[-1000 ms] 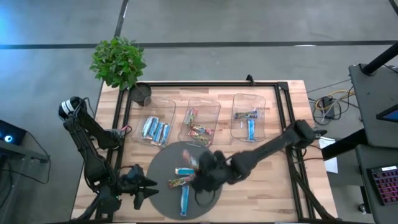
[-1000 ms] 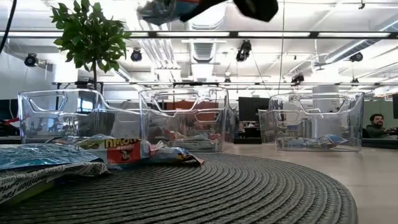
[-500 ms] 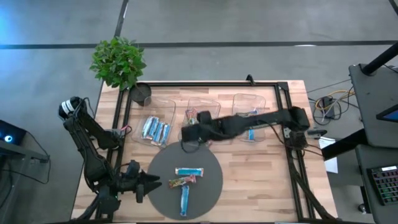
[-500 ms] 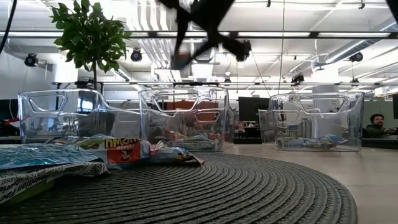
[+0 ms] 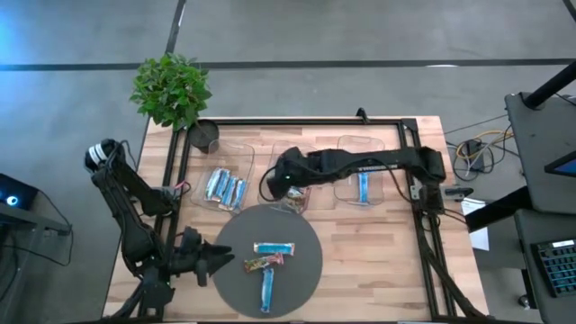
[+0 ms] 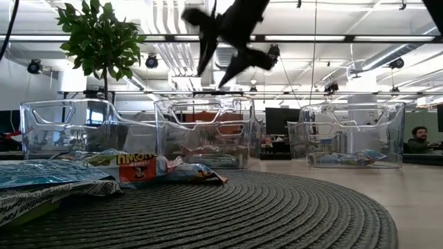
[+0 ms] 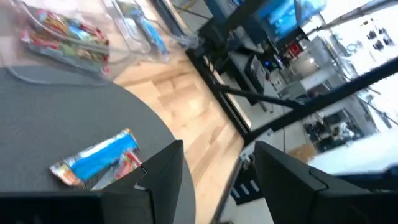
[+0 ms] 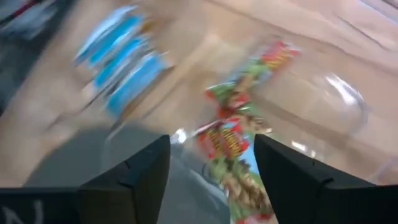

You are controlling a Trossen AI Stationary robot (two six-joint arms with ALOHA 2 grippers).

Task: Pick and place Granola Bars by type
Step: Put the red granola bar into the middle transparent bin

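Granola bars are spread over a round grey mat (image 5: 301, 270) and three clear bins on the wooden counter (image 5: 378, 261). Left bin (image 5: 241, 153) has the light blue bars (image 5: 224, 188), middle bin (image 5: 310, 153) has the multicoloured bars (image 5: 297, 198), right bin (image 5: 360, 144) has a blue bar (image 5: 364, 188) and a darker one mostly hidden under the arm. Three are on the mat: a blue bar lying crosswise (image 5: 273, 247), a multicoloured bar (image 5: 262, 263) just below it, and another blue bar (image 5: 267, 290) nearer the front edge.

Right end effector (image 5: 272, 186) hangs over the middle bin, fingers spread apart, nothing between them. Left end effector (image 5: 236, 262) is raised high at the mat's left edge, fingers apart and empty too. Potted plant (image 5: 171, 90) sits at the back left corner.
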